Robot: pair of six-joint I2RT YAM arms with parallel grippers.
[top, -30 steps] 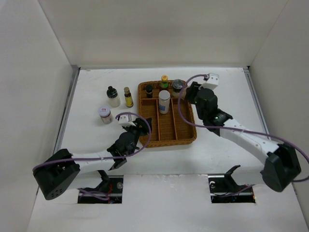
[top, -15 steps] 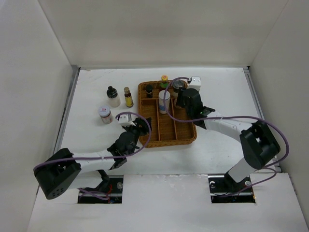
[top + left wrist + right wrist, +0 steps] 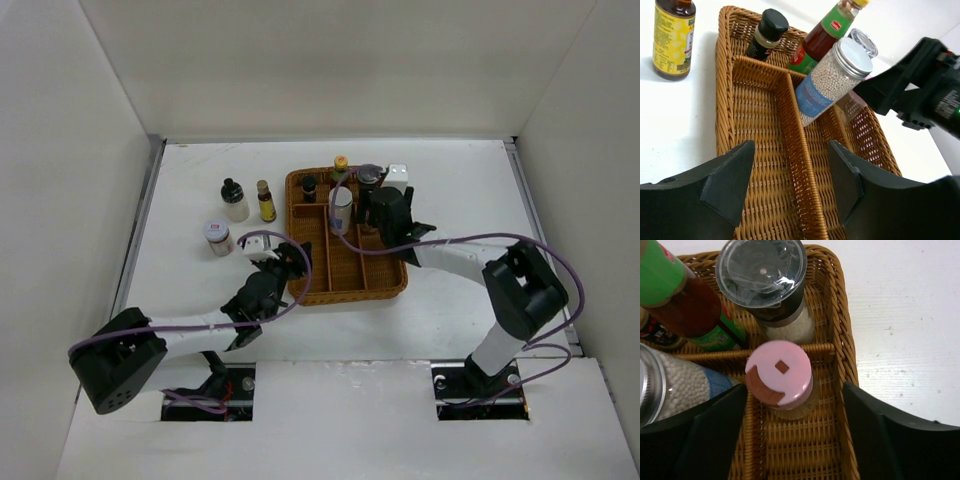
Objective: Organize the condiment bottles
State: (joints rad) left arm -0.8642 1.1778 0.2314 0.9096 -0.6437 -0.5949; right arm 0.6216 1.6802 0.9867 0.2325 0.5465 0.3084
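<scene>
Lifting the right gripper (image 3: 795, 390) straight up looks like the move imo. Jaws are apart either side of the pink-cap jar (image 3: 780, 377), not touching, so don't clip it or the grinder (image 3: 764, 275) behind. Jar's upright in the tray (image 3: 842, 325), right-hand section, w/ clear body and brown patch on cap. Btw left gripper (image 3: 790, 170) is spread too, nothing in it.

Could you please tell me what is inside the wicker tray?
A black-capped bottle, a green-labelled sauce bottle, a clear-lidded grinder, a bead jar and a pink-capped jar.
</scene>
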